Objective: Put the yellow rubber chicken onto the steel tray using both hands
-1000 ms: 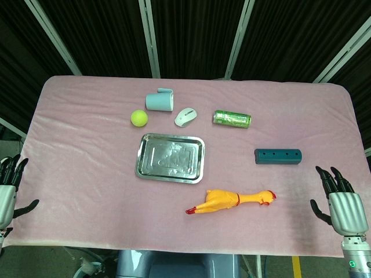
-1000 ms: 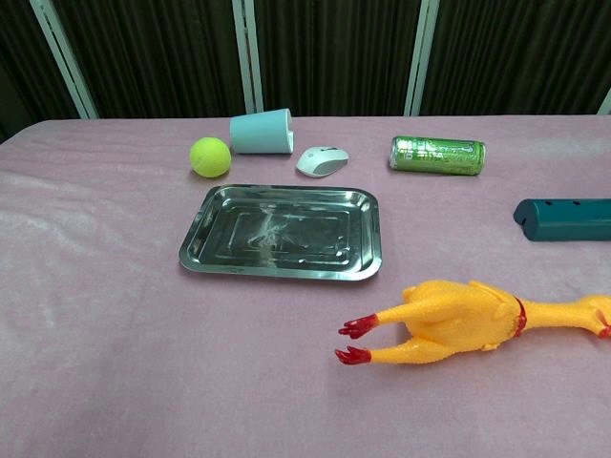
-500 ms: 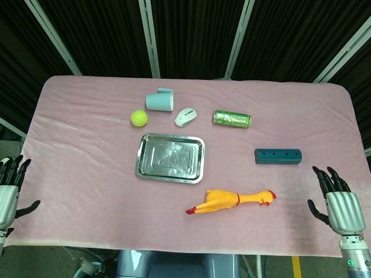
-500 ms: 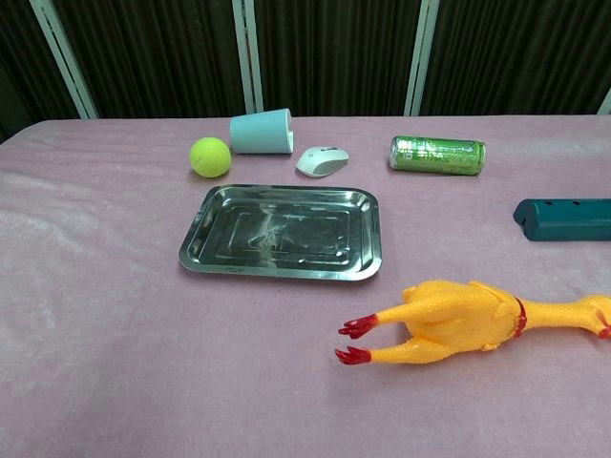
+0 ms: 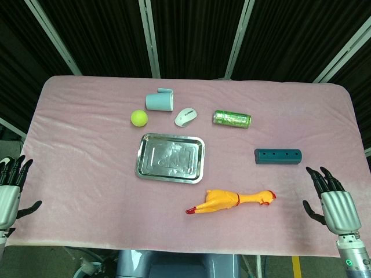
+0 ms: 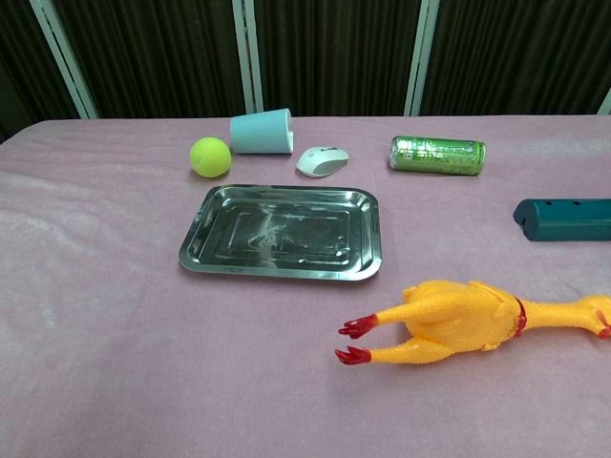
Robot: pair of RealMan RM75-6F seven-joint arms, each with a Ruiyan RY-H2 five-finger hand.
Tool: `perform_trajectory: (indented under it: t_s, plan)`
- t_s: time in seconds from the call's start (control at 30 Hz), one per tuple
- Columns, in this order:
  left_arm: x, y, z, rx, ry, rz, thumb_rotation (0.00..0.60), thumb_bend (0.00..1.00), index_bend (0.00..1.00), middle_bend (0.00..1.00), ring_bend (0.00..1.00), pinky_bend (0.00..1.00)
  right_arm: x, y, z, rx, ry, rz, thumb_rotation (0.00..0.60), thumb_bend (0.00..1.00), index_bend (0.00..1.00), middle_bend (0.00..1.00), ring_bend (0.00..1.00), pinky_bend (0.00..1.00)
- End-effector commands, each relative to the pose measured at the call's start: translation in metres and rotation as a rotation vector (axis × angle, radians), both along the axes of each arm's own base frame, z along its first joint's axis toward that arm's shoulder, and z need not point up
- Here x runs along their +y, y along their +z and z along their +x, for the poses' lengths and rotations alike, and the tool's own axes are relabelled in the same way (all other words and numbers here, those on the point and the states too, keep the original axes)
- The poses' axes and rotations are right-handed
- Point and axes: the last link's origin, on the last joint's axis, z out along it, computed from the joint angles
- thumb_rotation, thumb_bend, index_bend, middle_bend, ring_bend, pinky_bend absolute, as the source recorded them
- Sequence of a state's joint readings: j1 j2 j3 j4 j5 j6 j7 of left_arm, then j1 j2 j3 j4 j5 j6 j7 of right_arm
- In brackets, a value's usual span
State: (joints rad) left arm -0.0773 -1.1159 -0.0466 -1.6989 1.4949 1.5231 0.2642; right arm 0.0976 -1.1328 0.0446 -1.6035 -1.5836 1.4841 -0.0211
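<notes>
the yellow rubber chicken [image 5: 231,201] lies flat on the pink cloth just in front of the steel tray [image 5: 170,157] and off toward its right front corner, not touching it; its red feet point toward the tray's near edge, its head away from the tray. the tray itself holds nothing.

both hands hold nothing, fingers spread and pointing level and forward. the right hand [image 5: 331,200] hangs well to the right of the tray, beyond the chicken's head; the left hand [image 5: 9,193] hangs well to the left of the tray, at the table's edge. neither shows in the chest view.

the step in hand looks like the reach. done well, the right hand comes in at the neck end, the left crosses in front of the tray to take the body near the legs. the toy is likely soft and will sag, so support both ends, lift level, and clear the tray's raised rim before lowering.
</notes>
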Motion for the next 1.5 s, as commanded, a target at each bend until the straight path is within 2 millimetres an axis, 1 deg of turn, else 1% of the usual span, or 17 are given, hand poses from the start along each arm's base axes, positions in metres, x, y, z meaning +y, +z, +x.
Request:
perform_trajectory:
  t_s: [0.03,0.1,0.3,0.4,0.5,0.67,0.9,1.3,1.43,1.5]
  plan:
    - [0.0,0.0,0.0,0.0,-0.001,-0.002,0.6,0.0,0.0,0.0,0.0,0.02,-0.002,-0.001,0.002,-0.004,0.012,0.005,0.6,0.37,0.04,0.17,0.07,0.21]
    - [0.0,-0.001,0.001,-0.001,-0.001,-0.006,0.6,0.0,0.0,0.0,0.0,0.02,-0.005,-0.003,0.004,-0.002,0.026,0.016,0.6,0.37,0.05,0.17,0.07,0.21]
    - [0.002,-0.001,0.003,0.0,-0.008,-0.009,0.6,0.0,0.0,0.0,0.0,0.02,-0.019,-0.017,0.013,0.02,0.07,0.104,0.6,0.37,0.07,0.17,0.07,0.21]
    - [0.003,-0.001,0.003,-0.001,-0.004,-0.013,0.6,0.0,0.0,0.0,0.0,0.02,-0.031,-0.03,0.015,0.028,0.078,0.169,0.6,0.37,0.1,0.17,0.07,0.21]
    - [0.004,-0.001,0.002,0.001,0.001,-0.016,0.6,0.0,0.0,0.0,0.0,0.02,-0.043,-0.047,0.017,0.038,0.094,0.233,0.6,0.37,0.14,0.17,0.07,0.21]
    - [0.007,0.001,0.001,0.007,0.011,-0.008,0.6,0.0,0.0,0.0,0.0,0.02,-0.051,-0.069,0.02,0.049,0.116,0.313,0.6,0.37,0.21,0.17,0.1,0.22]
    - [0.013,0.003,-0.001,0.01,0.027,-0.011,0.6,0.0,0.0,0.0,0.0,0.02,-0.054,-0.091,0.019,0.063,0.121,0.392,0.6,0.37,0.26,0.18,0.11,0.22]
    - [0.018,0.007,-0.001,0.01,0.026,-0.01,0.6,0.0,0.0,0.0,0.0,0.02,-0.05,-0.109,0.019,0.063,0.126,0.45,0.6,0.37,0.3,0.21,0.13,0.23]
    - [0.018,0.007,-0.001,0.008,0.027,-0.011,0.6,0.0,0.0,0.0,0.0,0.02,-0.051,-0.116,0.019,0.067,0.126,0.466,0.6,0.37,0.3,0.23,0.16,0.25]
    - [0.018,0.007,-0.001,0.006,0.029,-0.013,0.6,0.0,0.0,0.0,0.0,0.02,-0.053,-0.119,0.019,0.069,0.125,0.471,0.6,0.37,0.31,0.25,0.18,0.28]
